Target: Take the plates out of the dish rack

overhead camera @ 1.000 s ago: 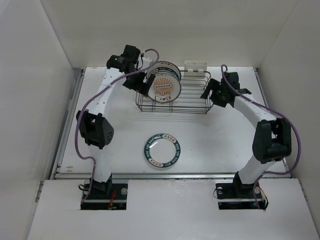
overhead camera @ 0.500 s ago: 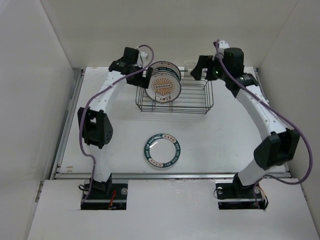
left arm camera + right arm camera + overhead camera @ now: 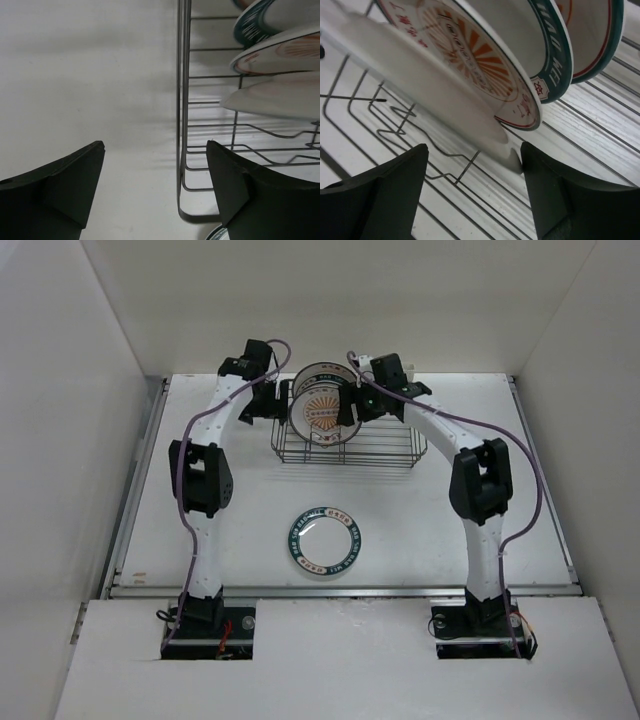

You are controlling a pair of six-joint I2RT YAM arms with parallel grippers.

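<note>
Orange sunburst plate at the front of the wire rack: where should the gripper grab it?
Probably by its upper rim, from above: the white orange sunburst plate stands on edge in the dark wire dish rack, lower rim down among the wires.

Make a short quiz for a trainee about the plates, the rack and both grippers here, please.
1. True or false: one plate lies flat on the table, in front of the dish rack.
2. The right gripper, jaws open, is at: A) the plates standing in the rack; B) the flat plate; C) bare table.
3. Which gripper is at the rack's left end wire?
Key: 1 true; 2 A; 3 the left gripper.
</note>
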